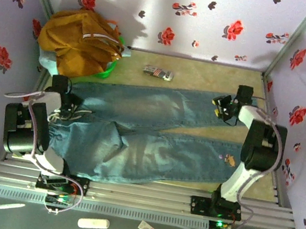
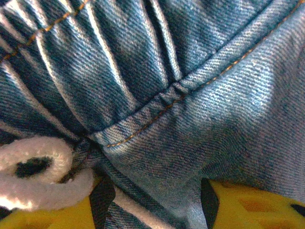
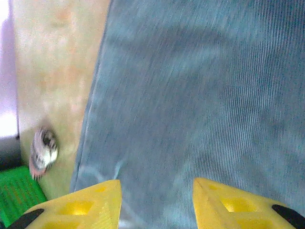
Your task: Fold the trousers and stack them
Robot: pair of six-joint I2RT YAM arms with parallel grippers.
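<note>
The trousers (image 1: 136, 141), light blue washed jeans, lie flat across the table with the waist at the left and both legs running right. My left gripper (image 1: 63, 101) sits on the waistband. In the left wrist view its yellow fingers (image 2: 257, 205) stand wide apart, with bunched denim (image 2: 190, 119) and the white drawstring loop (image 2: 43, 167) between and beside them. My right gripper (image 1: 222, 106) hovers over the far leg near its hem. Its yellow fingertips (image 3: 95, 205) are open above the blurred denim (image 3: 200, 95), holding nothing.
A mustard-yellow garment (image 1: 80, 39) is piled on a green basket (image 1: 110, 71) at the back left, with pale teal cloth (image 1: 48, 61) under it. A small patterned object (image 1: 158, 73) lies on the table behind the far leg. Flowered walls enclose three sides.
</note>
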